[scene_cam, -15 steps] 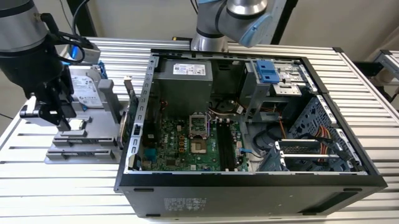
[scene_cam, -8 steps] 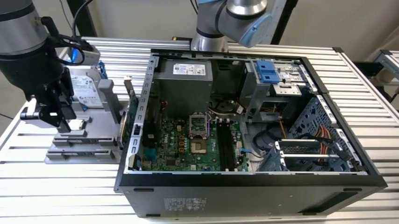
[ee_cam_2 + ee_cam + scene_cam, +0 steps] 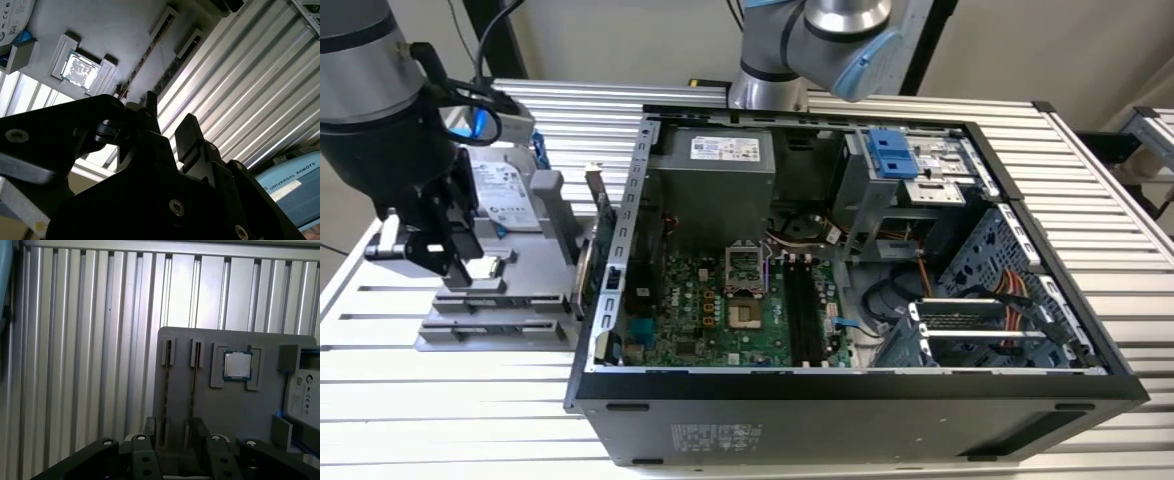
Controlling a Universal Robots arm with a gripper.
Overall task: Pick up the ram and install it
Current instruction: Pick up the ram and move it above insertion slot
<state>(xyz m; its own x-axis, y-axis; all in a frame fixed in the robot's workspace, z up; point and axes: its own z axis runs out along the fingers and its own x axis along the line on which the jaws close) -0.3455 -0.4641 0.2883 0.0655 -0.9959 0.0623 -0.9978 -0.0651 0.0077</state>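
Fingers [image 3: 149, 426]: spread apart with nothing between them, poised over the slotted end of the fixture [image 3: 494, 320]; in the exterior view they are at the left of the frame.
Ram [image 3: 193, 390]: judged to be the thin dark strip standing on edge in a narrow slot of the fixture, just beyond the fingers. Its board colour and chips cannot be made out edge-on.
Handling (judged): light, stiff and thin. It is brittle if bent, and the contact edge is delicate.
Hold (judged): across the two flat faces near mid-length, clear of the contacts.
Case [image 3: 854, 400]: open on the ribbed tabletop [image 3: 1067, 140] at the centre of the exterior view, with dark memory slots beside the processor socket.
Fixture neighbours: a hard drive [image 3: 500, 195] and a square chip [image 3: 237, 365].
Print: there are white labels on the hard drive and the power supply and lettering on a blue arm part, none transcribed here.
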